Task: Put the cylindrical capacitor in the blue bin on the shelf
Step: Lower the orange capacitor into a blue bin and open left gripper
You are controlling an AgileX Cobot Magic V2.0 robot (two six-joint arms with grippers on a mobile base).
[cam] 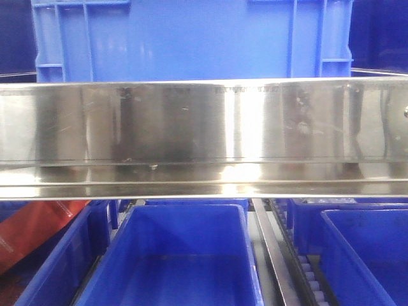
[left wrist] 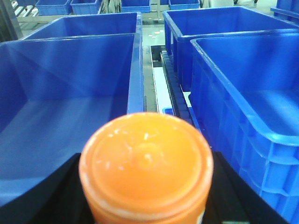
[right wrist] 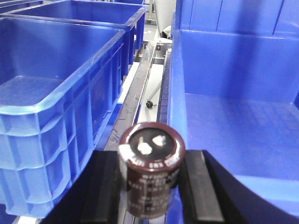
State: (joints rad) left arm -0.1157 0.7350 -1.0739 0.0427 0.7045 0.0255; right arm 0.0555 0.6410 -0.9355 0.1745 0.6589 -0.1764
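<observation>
A dark brown cylindrical capacitor point(right wrist: 152, 156) with two pale terminals on top stands upright between the black pads of my right gripper point(right wrist: 152, 179), which is shut on it. It hangs over the left wall of a blue bin point(right wrist: 233, 126), beside the gap to another bin. My left gripper point(left wrist: 145, 186) is shut on an orange-topped cylinder point(left wrist: 145, 156) at the near wall of a blue bin point(left wrist: 70, 107). In the front view the shelf's shiny steel rail point(cam: 204, 127) crosses the frame. A blue bin point(cam: 191, 38) sits above it and a lower bin point(cam: 185, 255) below. Neither gripper shows there.
A tall blue bin point(right wrist: 56, 93) stands left of the capacitor, with a narrow rail gap point(right wrist: 140, 88) between. Two more bins point(left wrist: 252, 93) lie right of the orange cylinder, past a roller track point(left wrist: 173, 88). A red object point(cam: 38, 229) sits at the lower left.
</observation>
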